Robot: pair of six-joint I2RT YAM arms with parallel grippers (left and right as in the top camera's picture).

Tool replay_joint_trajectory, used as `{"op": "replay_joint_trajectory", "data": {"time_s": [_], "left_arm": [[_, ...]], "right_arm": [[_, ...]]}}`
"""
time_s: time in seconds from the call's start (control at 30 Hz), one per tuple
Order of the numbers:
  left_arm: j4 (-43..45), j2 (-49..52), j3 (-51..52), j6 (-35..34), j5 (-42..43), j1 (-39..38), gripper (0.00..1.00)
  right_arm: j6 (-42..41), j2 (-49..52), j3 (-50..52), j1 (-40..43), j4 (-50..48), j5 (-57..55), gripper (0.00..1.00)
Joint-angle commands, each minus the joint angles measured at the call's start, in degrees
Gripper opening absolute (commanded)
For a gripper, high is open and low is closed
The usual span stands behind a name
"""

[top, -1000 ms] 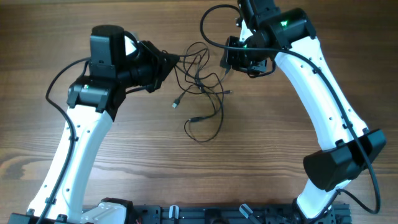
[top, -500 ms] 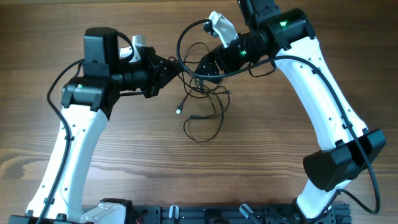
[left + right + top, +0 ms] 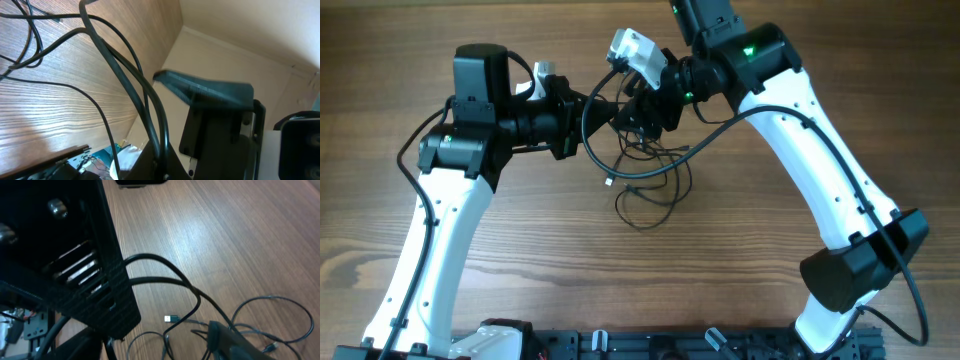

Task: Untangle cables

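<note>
**A:** Where are we with the cables [image 3: 648, 158]?

**B:** We judge that we are at the pulling-apart step. The bundle lies on the table [image 3: 520, 280] as a loose knot between the two arms, just below where the grippers meet. One open loop trails toward the robot's base. A small plug [image 3: 171, 318] lies free on the wood on the left arm's side.

**A:** Are we holding anything?

**B:** We cannot tell. The left gripper [image 3: 588, 108] and the right gripper [image 3: 638, 108] sit close together over the top of the knot, and thin strands run up toward them. From overhead, though, the jaws are lost, black on black. Our left wrist view shows only one finger [image 3: 205, 92], and our right wrist view shows only one fingertip, low in the frame.

**A:** And the thick wire [image 3: 152, 120] crossing in front of that finger?

**B:** We take it for the right arm's own lead, not one of ours to sort. It loops around the top of the knot.

**A:** What does the next move need?

**B:** We think each gripper needs a firm pinch on a separate strand. Then we draw the two apart sideways, slowly, watching that the thick lead does not snag the thin cords.
</note>
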State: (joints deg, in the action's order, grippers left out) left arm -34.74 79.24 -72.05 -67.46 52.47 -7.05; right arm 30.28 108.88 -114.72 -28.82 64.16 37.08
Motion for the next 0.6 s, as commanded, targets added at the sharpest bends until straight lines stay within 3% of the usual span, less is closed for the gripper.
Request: {"op": "replay_joint_trajectory", "data": {"time_s": [0.0, 0.1, 0.27, 0.3, 0.37, 0.4, 0.43, 0.5, 0.57], "left_arm": [[0.20, -0.81, -0.28, -0.72, -1.84, 0.26, 0.04], [0.20, -0.81, -0.28, -0.72, -3.61, 0.26, 0.04], [0.17, -0.81, -0.28, -0.11, -4.81, 0.26, 0.08], [0.17, -0.81, -0.28, 1.51, -6.71, 0.26, 0.17], [0.09, -0.81, -0.28, 6.27, -10.80, 0.26, 0.64], [-0.33, -0.81, -0.28, 8.87, -12.13, 0.24, 0.75], [-1.16, -0.81, -0.28, 10.47, -12.70, 0.24, 1.00], [-4.63, -0.79, -0.28, 12.92, -15.82, 0.24, 1.00], [-10.34, -0.79, -0.28, 15.50, -21.57, 0.11, 1.00]], "right_arm": [[-0.70, 0.52, 0.11, 0.02, -0.42, -1.92, 0.44], [-2.45, 0.52, 0.09, 0.00, 0.66, -2.54, 0.04], [-7.39, 0.52, 0.11, 0.00, 0.83, -2.51, 0.05], [-10.49, 0.52, 0.09, 0.00, 0.31, -2.51, 0.04], [-19.15, 0.52, 0.09, 0.00, -1.18, -2.56, 0.04], [-23.63, 0.52, 0.09, 0.02, -1.90, -2.67, 0.04], [-27.19, 0.52, 0.09, 0.00, -2.64, -2.78, 0.04], [-32.79, 0.52, 0.09, 0.02, -4.85, -4.48, 0.04], [-43.78, -0.33, -0.76, 0.02, -9.09, -7.45, 0.04]]}}
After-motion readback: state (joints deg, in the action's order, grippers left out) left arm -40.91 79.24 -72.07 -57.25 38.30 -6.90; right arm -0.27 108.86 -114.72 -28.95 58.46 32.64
